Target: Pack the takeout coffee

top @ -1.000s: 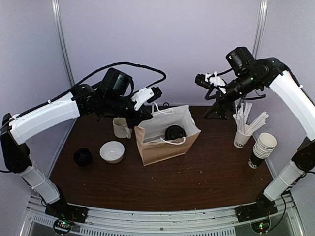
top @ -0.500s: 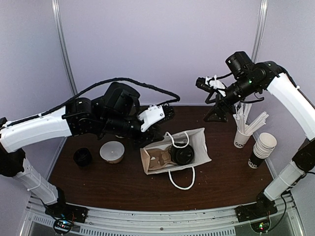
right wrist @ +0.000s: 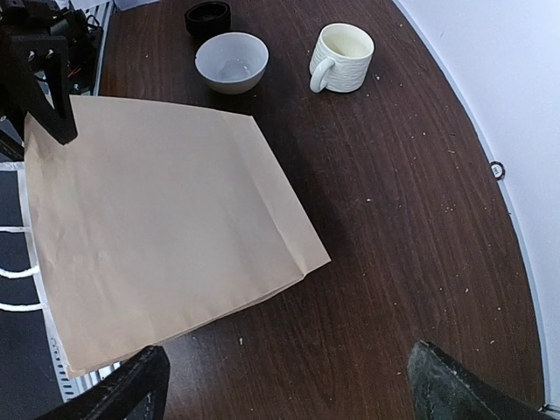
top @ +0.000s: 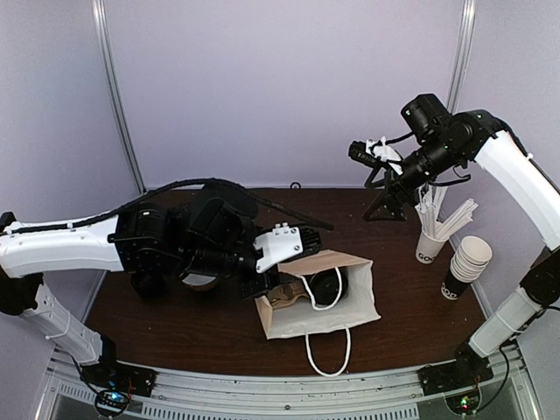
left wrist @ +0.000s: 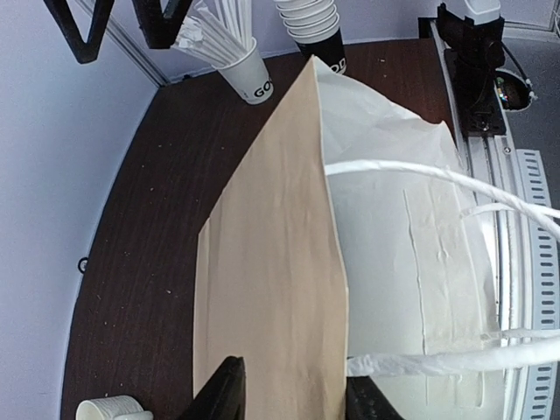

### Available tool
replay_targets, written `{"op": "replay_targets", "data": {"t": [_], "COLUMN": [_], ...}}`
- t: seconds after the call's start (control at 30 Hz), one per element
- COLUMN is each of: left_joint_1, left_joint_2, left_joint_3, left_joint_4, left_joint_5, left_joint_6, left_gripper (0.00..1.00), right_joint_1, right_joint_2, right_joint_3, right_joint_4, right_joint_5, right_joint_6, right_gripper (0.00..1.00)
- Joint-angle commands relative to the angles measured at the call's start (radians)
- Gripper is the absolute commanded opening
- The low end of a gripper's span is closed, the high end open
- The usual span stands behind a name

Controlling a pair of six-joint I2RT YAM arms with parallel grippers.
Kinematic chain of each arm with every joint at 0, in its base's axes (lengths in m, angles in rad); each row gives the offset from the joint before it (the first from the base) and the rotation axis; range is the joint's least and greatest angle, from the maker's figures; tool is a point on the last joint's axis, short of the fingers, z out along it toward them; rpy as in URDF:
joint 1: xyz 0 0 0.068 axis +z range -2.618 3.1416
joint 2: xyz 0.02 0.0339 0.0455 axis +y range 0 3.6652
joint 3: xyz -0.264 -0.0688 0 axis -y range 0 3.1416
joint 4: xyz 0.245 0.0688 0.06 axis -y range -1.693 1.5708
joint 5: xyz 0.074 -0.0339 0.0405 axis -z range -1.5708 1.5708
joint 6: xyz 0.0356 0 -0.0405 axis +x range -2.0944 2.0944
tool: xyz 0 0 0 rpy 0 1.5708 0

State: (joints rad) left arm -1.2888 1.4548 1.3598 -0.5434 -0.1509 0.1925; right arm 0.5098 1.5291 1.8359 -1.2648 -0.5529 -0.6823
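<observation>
Evidently the packing step is hanging half-finished. The takeout coffee is sitting inside the paper bag, its dark shape showing through the bag's mouth with a white handle loop crossing it. The bag itself is lying on its side near the middle of the table's near edge rather than standing.

The left hand is hovering low at the bag's raised fold. Its fingers are standing partly apart, one on either side of the paper crease, and are not clamping it. The right hand is hanging high over the far right corner, spread wide and carrying nothing.

The mug and the bowl are resting toward the left edge, well apart from the bag.

The next move is probably calling for the bag to be righted. That means taking the rim or a handle firmly and tipping it up slowly, since the cup could roll toward the open mouth. The free right hand is still too far off to steady the far side meanwhile.
</observation>
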Motion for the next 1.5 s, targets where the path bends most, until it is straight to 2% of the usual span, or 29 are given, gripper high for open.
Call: {"op": "replay_targets", "data": {"t": [0.0,0.23,0.37,0.47,0.63,0.7,0.9,1.1,1.27,1.47], "left_joint_1": [-0.001,0.003,0.05,0.105,0.173,0.183,0.28,0.391,0.428,0.43], "left_joint_2": [-0.052,-0.03,-0.013,-0.01,-0.016,-0.008,0.041,0.073,0.096,0.046], "left_joint_3": [-0.031,-0.033,-0.007,0.007,0.01,0.015,0.075,0.117,0.157,0.174], "left_joint_4": [0.09,0.121,0.113,0.114,0.12,0.114,0.105,0.136,0.115,0.095], "left_joint_5": [-0.014,-0.12,-0.139,-0.112,-0.011,0.021,0.053,0.128,0.151,0.075], "left_joint_6": [0.008,0.049,0.056,0.043,0.023,0.015,-0.082,-0.118,-0.129,-0.117], "left_gripper": [0.39,0.42,0.43,0.43,0.3,0.3,0.35,0.47,0.51,0.59], "right_joint_1": [-0.008,-0.02,-0.025,-0.027,-0.027,-0.027,-0.028,-0.058,-0.131,-0.273], "right_joint_2": [-0.046,-0.071,-0.073,-0.073,-0.075,-0.075,-0.065,-0.034,-0.02,-0.023], "right_joint_3": [-0.037,-0.062,-0.056,-0.059,-0.059,-0.06,-0.052,-0.029,-0.031,-0.075], "right_joint_4": [-0.045,-0.04,-0.031,-0.022,-0.025,-0.028,-0.016,0.04,0.097,0.169], "right_joint_5": [0.006,0.01,0.015,0.024,-0.013,-0.01,0.008,0.076,0.126,0.165], "right_joint_6": [-0.018,-0.011,-0.005,0.0,0.001,-0.003,0.009,0.071,0.154,0.257], "right_gripper": [0.99,0.99,0.99,0.99,0.99,0.99,0.99,0.99,0.97,0.91]}}
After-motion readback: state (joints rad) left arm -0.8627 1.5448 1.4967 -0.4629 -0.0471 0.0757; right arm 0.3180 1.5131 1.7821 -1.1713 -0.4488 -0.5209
